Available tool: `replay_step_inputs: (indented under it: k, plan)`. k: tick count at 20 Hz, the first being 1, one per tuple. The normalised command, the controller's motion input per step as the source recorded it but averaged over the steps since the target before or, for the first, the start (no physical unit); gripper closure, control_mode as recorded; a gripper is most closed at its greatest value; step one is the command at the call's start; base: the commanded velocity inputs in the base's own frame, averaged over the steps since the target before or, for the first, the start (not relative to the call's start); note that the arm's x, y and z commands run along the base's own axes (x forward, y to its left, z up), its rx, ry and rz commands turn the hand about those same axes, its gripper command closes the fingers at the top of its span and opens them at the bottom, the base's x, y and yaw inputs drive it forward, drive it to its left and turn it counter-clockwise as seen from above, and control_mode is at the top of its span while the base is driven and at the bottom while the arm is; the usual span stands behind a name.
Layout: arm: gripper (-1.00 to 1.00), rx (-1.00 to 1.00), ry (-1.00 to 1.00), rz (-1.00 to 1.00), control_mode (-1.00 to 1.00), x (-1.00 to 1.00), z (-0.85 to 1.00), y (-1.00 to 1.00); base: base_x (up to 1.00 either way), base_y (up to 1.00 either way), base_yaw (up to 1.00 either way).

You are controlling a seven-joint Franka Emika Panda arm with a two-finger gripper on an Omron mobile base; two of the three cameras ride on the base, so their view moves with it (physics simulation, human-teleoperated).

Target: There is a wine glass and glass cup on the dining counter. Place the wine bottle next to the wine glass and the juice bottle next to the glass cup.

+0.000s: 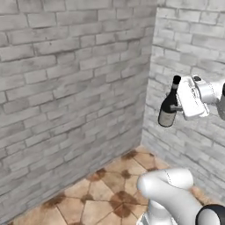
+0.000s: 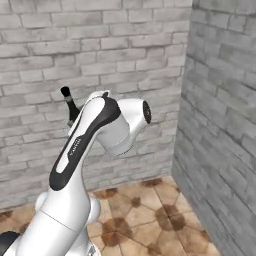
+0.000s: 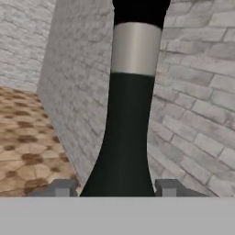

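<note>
The wine bottle [image 1: 168, 104] hangs in my hand [image 1: 179, 107], lifted well above the tiled floor [image 1: 103, 193] and close to the corner where two grey brick walls [image 1: 74, 88] meet. It is slim and nearly black, tilted slightly, with a pale label low on its body; I can read no writing or brand on that label. My hand pinches the bottle at its shoulder, one finger [image 3: 64, 187] on each side. In the hand view the dark neck [image 3: 133, 114] runs up to a grey band and a black top. From the right base view, the bottle's top [image 2: 66, 97] peeks out behind my white arm [image 2: 85, 150].
</note>
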Motion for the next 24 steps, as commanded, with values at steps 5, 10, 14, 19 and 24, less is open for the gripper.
replay_step_inputs:
  k: [5,10,14,19,24]
  plan:
    - [1.00,0.00,0.00,0.00,1.00,0.00,0.00,0.00,0.66,0.28,0.64]
    - [1.00,0.00,0.00,0.00,1.00,0.00,0.00,0.00,0.61,0.40,0.65]
    - [1.00,0.00,0.00,0.00,1.00,0.00,0.00,0.00,0.47,0.46,0.69]
    - [1.00,0.00,0.00,0.00,1.00,0.00,0.00,0.00,0.44,0.43,0.71]
    - [1.00,0.00,0.00,0.00,1.00,0.00,0.00,0.00,0.51,0.39,0.71]
